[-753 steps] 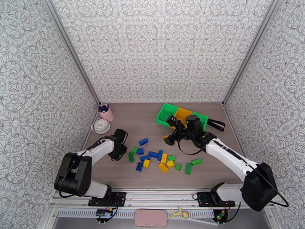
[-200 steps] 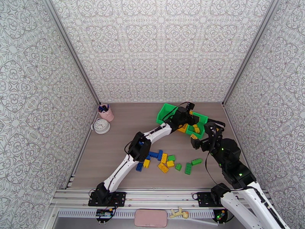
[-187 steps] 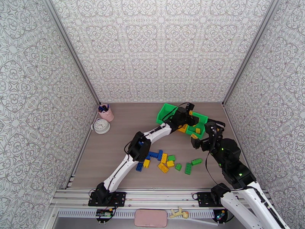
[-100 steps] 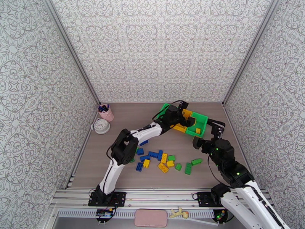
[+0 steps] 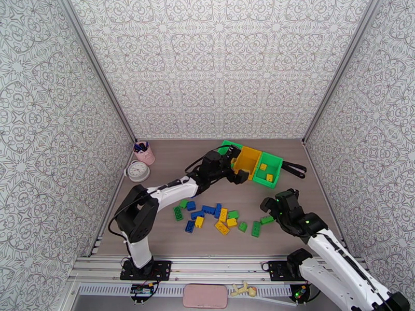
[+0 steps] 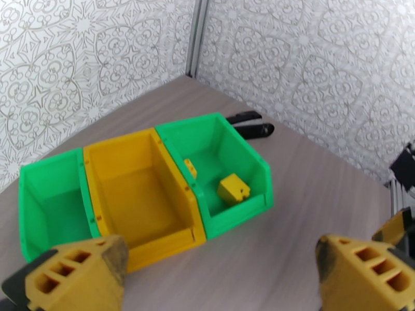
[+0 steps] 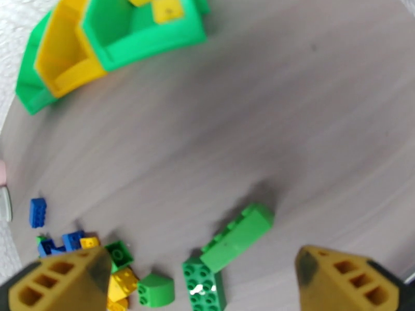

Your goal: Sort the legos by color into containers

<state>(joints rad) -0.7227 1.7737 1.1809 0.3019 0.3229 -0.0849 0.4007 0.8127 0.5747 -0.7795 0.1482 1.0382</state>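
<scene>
The containers [image 5: 248, 160] stand at the far right of the table [image 5: 176, 156]. They are three bins joined in a row, and in the top view the row's long axis runs diagonally from far-left to near-right, with the mouths upward and the low front lips facing the arms. In order along the row are the left-end green bin [image 6: 49, 203], the yellow-orange bin [image 6: 137, 187] and the right-end green bin [image 6: 223, 151]. Two yellow bricks [image 5: 263, 166] lie in the right-end green bin. A black tool [image 5: 293, 169] lies just beside that end, toward the right wall. The remaining legos [image 5: 218, 216] lie loose in a cluster at the table's middle front, well apart from the row, with a band of open table between. A long green brick [image 7: 238, 237] lies at the cluster's right edge, its long axis slanted. The left hand [image 5: 236, 166] hovers at the row's front-left side, jaws spread wide with nothing between them. The right hand [image 5: 278, 201] hangs above the cluster's right edge, jaws likewise wide and holding nothing. Half a second ago the left hand was over the bins, covering the yellow-orange one — it has since backed off. A second ago the right hand was beside the right-end green bin — it has since drawn back toward the cluster.
</scene>
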